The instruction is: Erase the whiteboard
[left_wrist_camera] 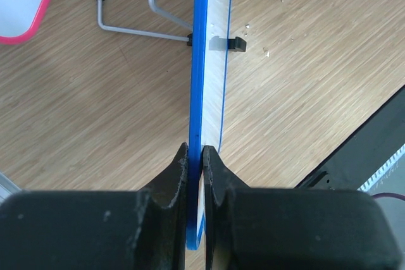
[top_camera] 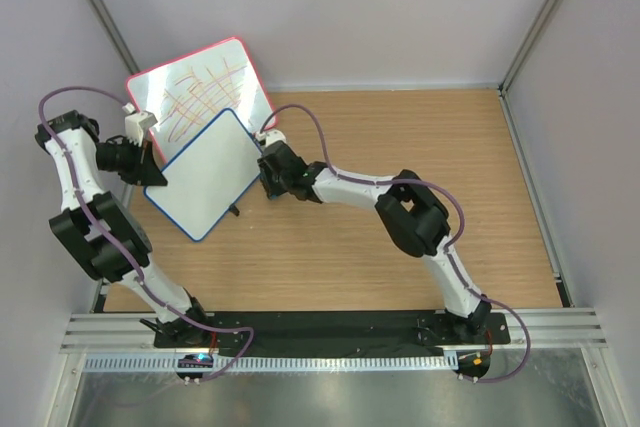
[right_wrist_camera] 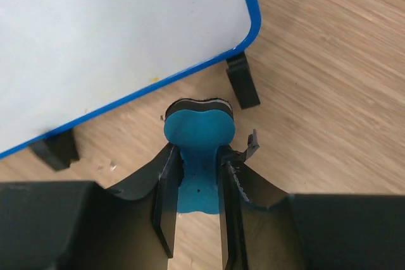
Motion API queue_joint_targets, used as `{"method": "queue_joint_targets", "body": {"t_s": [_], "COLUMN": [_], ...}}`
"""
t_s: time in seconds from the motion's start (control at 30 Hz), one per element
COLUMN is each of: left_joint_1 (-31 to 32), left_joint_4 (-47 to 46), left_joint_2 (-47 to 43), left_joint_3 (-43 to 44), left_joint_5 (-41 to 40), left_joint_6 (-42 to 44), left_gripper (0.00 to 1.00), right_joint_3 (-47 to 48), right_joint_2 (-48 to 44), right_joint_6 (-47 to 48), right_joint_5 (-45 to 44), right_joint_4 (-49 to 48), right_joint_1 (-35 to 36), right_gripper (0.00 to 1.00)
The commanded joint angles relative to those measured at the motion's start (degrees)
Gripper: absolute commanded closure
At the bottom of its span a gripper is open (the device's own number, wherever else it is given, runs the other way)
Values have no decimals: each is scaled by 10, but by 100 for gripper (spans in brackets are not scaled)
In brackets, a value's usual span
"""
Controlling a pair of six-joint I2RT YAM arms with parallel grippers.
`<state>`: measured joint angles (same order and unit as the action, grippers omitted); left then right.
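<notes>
Right gripper (right_wrist_camera: pixel 196 156) clamped on a blue eraser (right_wrist_camera: pixel 199 128), just short of the whiteboard (right_wrist_camera: pixel 114 36) corner.
Left wrist view catches the left gripper (left_wrist_camera: pixel 195 153) pinching the board's blue frame edge-on, with a wire stand (left_wrist_camera: pixel 126 30) behind. From overhead, the whiteboard sits between both arms on the wooden table (top_camera: pixel 400 127), and the red-framed scribbled board (top_camera: pixel 215 77) is just beyond.

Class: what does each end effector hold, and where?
Left end effector clamps the whiteboard by its blue-framed edge. Right end effector grips the blue eraser by its narrow stem.
</notes>
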<state>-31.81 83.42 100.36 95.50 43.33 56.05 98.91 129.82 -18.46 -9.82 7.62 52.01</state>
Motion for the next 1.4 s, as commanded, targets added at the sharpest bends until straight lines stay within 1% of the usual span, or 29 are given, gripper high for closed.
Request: {"method": "queue_joint_targets", "body": {"t_s": [0.0, 0.07, 0.1, 0.2, 0.27, 0.3, 0.33, 0.43, 0.47, 0.5, 0.57, 0.63, 0.67, 0.73, 0.8, 0.87, 0.93, 1.1, 1.17, 1.27, 1.37], "left_joint_1": [3, 4, 5, 7, 10, 10, 12, 17, 21, 25, 41, 57, 69, 74, 75, 80, 89, 105, 105, 105, 105], "left_joint_4": [31, 28, 26, 15, 0, -7, -14, -40, -43, -46, -44, -41, -42, -45, -49, -56, -52, -56, -57, -57, -59], "left_joint_2": [5, 6, 7, 6, 6, 5, 6, 8, 9, 11, 18, 26, 27, 29, 29, 32, 41, 45, 47, 49, 55], "left_joint_3": [28, 34, 34, 35, 32, 31, 28, 25, 25, 28, 35, 42, 44, 47, 48, 51, 61, 58, 58, 59, 62], "left_joint_5": [-22, -18, -17, -11, -4, -3, -1, 4, 6, 9, 9, 1, -2, -2, 0, -1, -5, -17, -25, -35, -44], "left_joint_6": [-2, -9, -11, -30, -53, -61, -69, -109, -120, -122, -125, -131, -133, -139, -146, -154, -159, -168, -167, -167, -172], "left_gripper": [100, 100, 100, 100, 100, 100, 100, 100, 100, 100, 100, 100, 100, 100, 100, 100, 100, 100, 100, 99, 94], "right_joint_3": [-53, -79, -99, -136, -151, -153, -156, -194, -209, -240, -267, -301, -320, -332, -342, -345, -336, -282, -274, -280, -284], "right_joint_2": [-112, -156, -170, -223, -252, -259, -264, -292, -302, -312, -339, -358, -363, -372, -377, -376, -367, -312, -299, -295, -293], "right_joint_6": [5, -12, -20, -45, -39, -33, -27, -25, -24, -20, -13, -13, -9, 24, 44, 44, 47, 63, 67, 74, 75], "right_joint_5": [55, 91, 140, 162, 148, 140, 117, 101, 101, 73, 52, 53, 40, 18, 29, 21, 1, -122, -144, -149, -140], "right_joint_4": [-73, -124, -135, -147, -112, -87, -35, 19, 27, 32, 49, 61, 62, 70, 70, 61, 78, 182, 202, 215, 214], "right_joint_1": [-2, -7, -16, -40, -59, -83, -96, -151, -167, -178, -214, -251, -256, -257, -256, -256, -257, -258, -260, -266, -265], "right_gripper": [99, 99, 99, 99, 99, 99, 99, 99, 99, 99, 99, 99, 99, 99, 99, 99, 99, 99, 99, 99, 99]}}
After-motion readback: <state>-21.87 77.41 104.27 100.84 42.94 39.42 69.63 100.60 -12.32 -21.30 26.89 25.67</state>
